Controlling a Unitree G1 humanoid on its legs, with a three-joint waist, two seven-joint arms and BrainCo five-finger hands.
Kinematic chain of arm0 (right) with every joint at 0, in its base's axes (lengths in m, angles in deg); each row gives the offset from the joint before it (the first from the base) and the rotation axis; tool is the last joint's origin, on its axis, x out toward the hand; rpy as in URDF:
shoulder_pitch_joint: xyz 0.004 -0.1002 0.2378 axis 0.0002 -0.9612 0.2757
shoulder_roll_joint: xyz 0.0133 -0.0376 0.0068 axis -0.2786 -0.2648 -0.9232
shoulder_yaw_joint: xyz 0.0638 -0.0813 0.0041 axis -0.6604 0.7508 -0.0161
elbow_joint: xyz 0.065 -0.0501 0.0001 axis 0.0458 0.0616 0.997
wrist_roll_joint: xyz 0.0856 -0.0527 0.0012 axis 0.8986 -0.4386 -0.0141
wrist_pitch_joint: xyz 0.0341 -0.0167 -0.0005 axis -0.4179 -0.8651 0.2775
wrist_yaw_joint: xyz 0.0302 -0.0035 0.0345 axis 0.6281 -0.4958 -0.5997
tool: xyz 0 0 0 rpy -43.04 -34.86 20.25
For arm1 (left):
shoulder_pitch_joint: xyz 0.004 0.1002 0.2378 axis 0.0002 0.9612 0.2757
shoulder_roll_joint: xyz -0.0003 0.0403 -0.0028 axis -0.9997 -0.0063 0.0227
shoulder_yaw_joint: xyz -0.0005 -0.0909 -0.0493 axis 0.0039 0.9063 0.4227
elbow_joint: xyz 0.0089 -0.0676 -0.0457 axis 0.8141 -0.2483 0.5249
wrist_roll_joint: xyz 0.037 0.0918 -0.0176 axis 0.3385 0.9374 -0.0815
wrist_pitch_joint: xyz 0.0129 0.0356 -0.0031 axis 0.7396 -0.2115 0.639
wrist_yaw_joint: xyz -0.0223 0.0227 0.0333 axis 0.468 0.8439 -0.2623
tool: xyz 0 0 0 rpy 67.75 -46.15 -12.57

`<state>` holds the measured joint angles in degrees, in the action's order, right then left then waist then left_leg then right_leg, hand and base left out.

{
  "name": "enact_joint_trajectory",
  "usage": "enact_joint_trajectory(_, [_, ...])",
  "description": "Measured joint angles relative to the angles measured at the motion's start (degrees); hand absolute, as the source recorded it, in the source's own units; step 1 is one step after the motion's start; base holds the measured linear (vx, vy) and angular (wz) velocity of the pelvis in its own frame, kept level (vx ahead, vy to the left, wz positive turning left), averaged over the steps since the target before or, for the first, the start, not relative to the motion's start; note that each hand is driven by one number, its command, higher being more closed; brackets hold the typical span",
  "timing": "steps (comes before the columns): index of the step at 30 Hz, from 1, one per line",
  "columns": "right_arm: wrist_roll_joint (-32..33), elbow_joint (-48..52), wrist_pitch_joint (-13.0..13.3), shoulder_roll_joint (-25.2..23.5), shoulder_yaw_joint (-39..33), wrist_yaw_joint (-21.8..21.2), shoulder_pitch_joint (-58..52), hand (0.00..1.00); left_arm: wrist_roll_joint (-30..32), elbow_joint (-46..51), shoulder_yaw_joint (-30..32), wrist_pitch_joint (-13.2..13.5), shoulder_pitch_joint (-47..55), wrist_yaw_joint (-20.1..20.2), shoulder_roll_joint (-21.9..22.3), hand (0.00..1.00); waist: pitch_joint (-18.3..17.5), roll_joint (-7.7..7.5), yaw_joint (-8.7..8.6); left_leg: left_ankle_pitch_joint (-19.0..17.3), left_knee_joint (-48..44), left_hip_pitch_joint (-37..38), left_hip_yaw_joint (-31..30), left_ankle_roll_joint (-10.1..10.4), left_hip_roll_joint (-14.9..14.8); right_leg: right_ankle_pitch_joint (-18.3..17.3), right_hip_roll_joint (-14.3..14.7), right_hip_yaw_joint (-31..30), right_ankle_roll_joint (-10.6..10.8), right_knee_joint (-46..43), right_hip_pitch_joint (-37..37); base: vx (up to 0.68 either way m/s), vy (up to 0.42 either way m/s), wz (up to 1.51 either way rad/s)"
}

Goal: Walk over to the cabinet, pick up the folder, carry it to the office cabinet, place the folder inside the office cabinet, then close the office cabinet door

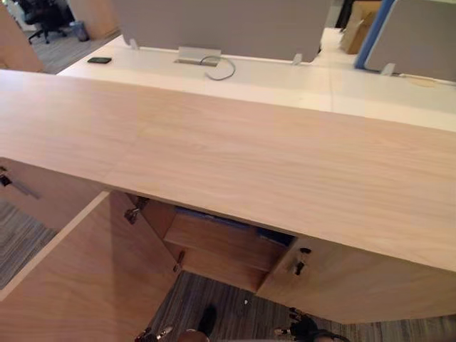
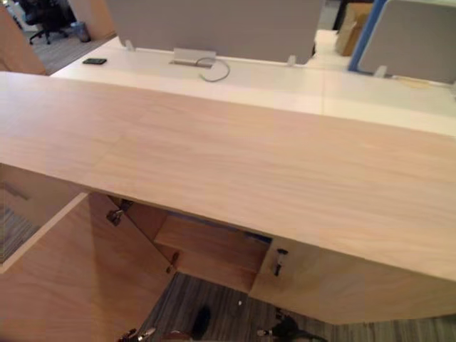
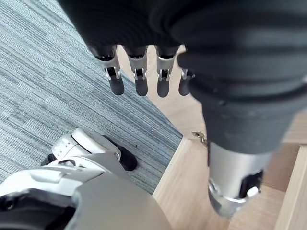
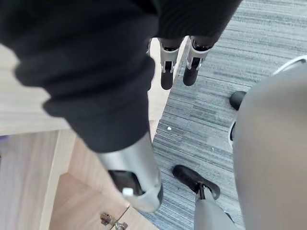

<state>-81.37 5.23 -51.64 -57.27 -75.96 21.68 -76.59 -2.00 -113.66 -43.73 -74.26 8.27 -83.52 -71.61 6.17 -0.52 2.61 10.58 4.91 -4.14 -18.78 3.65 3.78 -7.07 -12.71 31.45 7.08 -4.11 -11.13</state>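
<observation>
1. The office cabinet (image 1: 249, 164) is showing pale beige wood grain; its open door (image 1: 78, 285) is matching.
2. The carpet (image 3: 43, 81) is showing fine grey-blue stripes.
3. The desk (image 1: 285, 82) behind is appearing white, its screens (image 1: 228, 25) grey.
4. A strip (image 1: 271, 233) inside the cabinet is showing blue.

A black ribbed cover (image 3: 225, 72) cloaks the back and wrist of the robot's left hand (image 3: 158, 43), and short silver fingers (image 3: 139, 79) with rounded dark tips project from it in a row. The right hand (image 4: 120, 57) wears the same cover, and its thumb (image 4: 134, 177) is a smooth silver cylinder with a dark inset.
</observation>
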Motion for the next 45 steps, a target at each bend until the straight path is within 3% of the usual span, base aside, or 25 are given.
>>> enact_joint_trajectory(1, [0.04, -0.65, -0.04, -0.05, -1.08, 0.14, 0.12, 0.00, -0.06, 0.16, -0.07, 0.03, -0.01, -0.05, 0.00, 0.00, 0.33, -0.30, 0.04, -0.81, 0.24, -0.11, 3.39, -1.04, -0.02, -0.02, -0.41, 0.77, 0.02, -0.03, -0.47, 0.07, 0.087, 0.54])
enact_joint_trajectory(2, [0.19, -1.10, -0.19, -0.12, -2.96, 0.32, 0.28, 0.00, -0.03, 0.05, 0.00, 0.02, -0.18, -0.16, -0.23, 0.00, 0.45, -0.12, -0.11, -3.28, -0.56, -0.81, 14.30, -3.49, -1.57, 0.00, -1.17, 2.22, 0.02, -0.18, -1.27, 0.05, 0.080, 0.54])
enact_joint_trajectory(4, [0.35, -1.38, -0.55, 0.32, -4.19, 0.48, 0.24, 0.00, -0.22, -0.01, 0.12, -0.09, -0.14, -0.27, -0.20, 0.00, 1.37, -0.61, -0.75, -3.81, -1.50, -1.21, 23.52, -3.83, -2.81, 0.02, -2.30, 3.40, -0.03, -0.97, -2.11, 0.05, 0.055, 0.67])
enact_joint_trajectory(5, [0.37, -1.77, -0.74, 0.34, -5.15, 0.51, 0.24, 0.00, -0.54, -0.02, 0.12, -0.15, -0.09, -0.28, -0.18, 0.00, 1.38, -0.59, -0.49, -3.24, -1.37, -1.15, 24.76, -3.66, -2.93, 0.00, -2.60, 3.56, -0.07, -1.49, -2.03, 0.09, 0.043, 0.57])
enact_joint_trajectory(6, [0.43, -1.73, -0.89, 0.37, -5.76, 0.57, 0.29, 0.00, -0.80, 0.07, 0.26, -0.14, 0.09, -0.28, -0.05, 0.00, 1.46, -0.07, -0.10, -0.05, -0.64, -0.79, 23.74, -3.24, -2.93, -0.19, -2.53, 3.55, -0.39, -2.39, -1.71, 0.07, 0.023, 0.38])
enact_joint_trajectory(9, [0.47, -1.72, -0.99, -0.65, -5.78, 0.78, 0.56, 0.00, -0.79, -0.08, 1.38, -0.25, 0.35, -0.27, -0.33, 0.00, 2.06, -0.85, 0.39, 0.78, -0.01, -0.82, 21.14, -3.04, -2.32, -1.61, -2.32, 2.84, -3.74, -2.22, -2.12, 0.10, -0.002, 0.42])
enact_joint_trajectory(11, [0.93, -1.70, -0.98, -1.27, -5.76, 0.85, 0.82, 0.00, -0.79, -0.15, 2.33, -0.31, 0.99, -0.27, -0.06, 0.00, 1.87, -1.19, 0.79, 0.93, -0.01, -0.81, 20.95, -2.92, -1.93, -1.81, -2.12, 2.75, -4.03, -0.83, -2.82, 0.08, -0.038, 0.11])
enact_joint_trajectory(15, [2.14, -2.31, -1.01, -2.16, -5.76, 0.88, 1.23, 0.00, -0.78, -1.33, 4.13, -0.34, 2.55, -0.24, 1.03, 0.00, 1.83, -0.25, 1.18, 1.72, 0.02, -0.70, 20.45, -1.83, -2.57, -2.03, -0.83, 2.92, -2.78, -0.18, -3.78, 0.03, -0.062, 0.06])
enact_joint_trajectory(23, [2.27, -2.14, -0.71, -1.91, -5.64, 0.99, 1.32, 0.00, -0.65, -1.88, 3.89, -0.30, 2.63, -0.24, 1.02, 0.00, 2.58, 0.23, 1.30, 2.95, 0.36, -1.01, 20.04, -0.50, -4.25, -3.36, 0.68, 2.93, 0.47, -0.11, -3.85, -0.02, -0.044, 0.00])
enact_joint_trajectory(29, [1.80, -2.08, -0.76, -1.42, -4.51, 0.94, 2.31, 0.00, -1.12, -1.15, 5.27, -0.23, 2.74, -0.26, 1.35, 0.00, 3.41, 0.25, 1.80, 4.05, 0.08, -4.15, 18.52, -0.65, -4.70, -3.60, 1.59, 5.96, 0.89, -0.88, -2.24, -0.04, 0.013, 0.25])
enact_joint_trajectory(32, [1.70, -2.00, -1.19, -0.78, -4.96, 0.93, 3.16, 0.00, -1.18, -1.09, 7.16, -0.22, 3.10, -0.31, 1.87, 0.00, 3.79, 0.29, 1.96, 4.61, 0.08, -6.23, 18.28, -2.31, -4.69, -3.63, 1.71, 7.67, 0.89, -2.18, -0.70, 0.02, 0.014, 0.30])
enact_joint_trajectory(34, [1.72, -0.54, -1.28, 0.43, -7.03, 0.88, 2.89, 0.00, -1.38, 0.35, 9.61, -0.35, 3.15, -0.37, 2.94, 0.00, 3.82, 0.73, 1.36, -1.59, -0.28, -8.99, 25.61, -11.35, -4.33, -3.40, 1.07, 11.61, 0.28, -3.35, 0.26, 0.04, 0.026, 0.92])
enact_joint_trajectory(35, [1.75, -0.62, -1.38, 0.86, -8.42, 0.90, 2.59, 0.00, -1.70, 1.32, 10.16, -0.31, 3.07, -0.37, 3.44, 0.00, 3.78, 0.50, 0.84, -5.32, -0.17, -9.27, 29.02, -12.33, -4.30, -2.69, 0.85, 13.07, -0.96, -2.97, 0.30, 0.02, 0.048, 1.55])
enact_joint_trajectory(36, [1.87, -0.95, -1.40, 0.91, -10.75, 0.95, 2.27, 0.00, -2.01, 2.34, 12.20, -0.19, 2.76, -0.38, 3.36, 0.00, 3.81, -1.72, -0.30, -9.17, -3.72, -11.08, 35.80, -10.67, -4.30, -1.61, -1.69, 15.67, -2.63, -1.86, 0.28, 0.04, 0.097, 1.24])
enact_joint_trajectory(37, [1.90, -1.05, -1.63, 1.45, -12.96, 1.00, 2.54, 0.00, -2.15, 1.34, 14.30, -0.33, 2.98, -0.39, 3.49, 0.00, 3.98, -1.84, 0.97, -6.34, -15.73, -12.54, 38.05, -10.13, -6.20, -1.92, -4.29, 17.29, -2.28, -5.12, 0.50, 0.13, 0.145, 0.90])
enact_joint_trajectory(38, [1.97, -0.53, -1.63, 2.16, -13.56, 1.00, 2.21, 0.00, -2.20, 0.78, 15.36, -0.55, 4.31, -0.42, 4.37, 0.00, 3.36, -0.71, 0.97, -3.41, -20.07, -12.28, 38.57, -11.12, -7.72, -2.00, -4.62, 18.46, -2.20, -8.21, 0.99, 0.17, 0.128, 0.41])
enact_joint_trajectory(39, [2.00, 0.00, -1.50, 3.62, -14.37, 0.99, 1.27, 0.00, -2.22, 0.91, 15.80, -0.64, 6.25, -0.48, 6.30, 0.00, 2.18, 1.70, 0.07, -2.85, -19.50, -11.85, 37.47, -9.96, -7.56, -2.27, -6.71, 18.96, -2.29, -15.43, 2.95, 0.20, 0.095, 0.84])
enact_joint_trajectory(40, [2.00, -0.41, -1.54, 4.31, -15.49, 0.98, 0.32, 0.00, -2.30, 0.92, 16.01, -0.40, 7.00, -0.54, 7.42, 0.00, 0.88, 4.67, -0.91, -0.71, -16.05, -11.84, 34.47, -9.78, -8.27, -5.30, -5.19, 18.46, -1.53, -17.00, 5.54, 0.08, -0.022, 1.33])
enact_joint_trajectory(41, [2.00, -0.96, -1.57, 3.60, -17.00, 0.85, 0.74, 0.00, -2.46, 0.94, 17.07, -0.34, 5.91, -0.55, 7.69, 0.00, 0.40, 4.80, -0.98, 6.07, -7.89, -11.11, 28.36, -5.86, -7.27, -3.99, -0.66, 18.56, -3.69, -6.77, 8.50, 0.03, -0.062, 1.34])
enact_joint_trajectory(42, [1.99, -1.06, -1.48, 2.52, -17.02, 0.87, 0.89, 0.00, -2.52, 1.23, 17.36, -0.29, 5.29, -0.54, 6.45, 0.00, 0.96, 1.85, -1.19, 6.70, -6.94, -10.87, 26.80, -5.91, -5.09, 0.97, -2.30, 18.74, -5.59, -2.63, 9.80, 0.04, -0.145, 1.11])
enact_joint_trajectory(43, [1.95, -1.41, -1.51, 2.32, -17.81, 0.85, 1.09, 0.00, -3.04, -0.19, 18.71, -0.50, 3.93, -0.57, 6.66, 0.00, 1.79, 2.20, -0.76, 0.64, -12.32, -11.18, 27.61, -4.41, -6.75, 1.00, -3.34, 21.02, -2.91, -4.55, 9.29, 0.16, -0.105, 0.65])
enact_joint_trajectory(44, [1.97, -1.49, -1.63, 2.25, -19.02, 0.91, 1.03, 0.00, -3.73, -0.52, 20.16, -0.69, 4.62, -0.52, 7.16, 0.00, 1.69, 1.50, -0.57, -2.93, -17.50, -10.59, 29.24, -3.19, -8.69, 0.90, -5.31, 21.67, -3.12, -6.34, 9.84, 0.24, -0.079, 0.62])
enact_joint_trajectory(45, [1.97, -1.41, -1.68, 2.79, -19.35, 0.92, 0.87, 0.00, -3.70, -0.63, 21.21, -0.89, 5.03, -0.51, 7.67, 0.00, 1.34, 1.78, -1.09, -3.15, -18.00, -8.44, 29.88, -2.53, -9.91, 0.94, -7.35, 22.78, -3.05, -7.07, 9.77, 0.21, -0.012, 0.47])
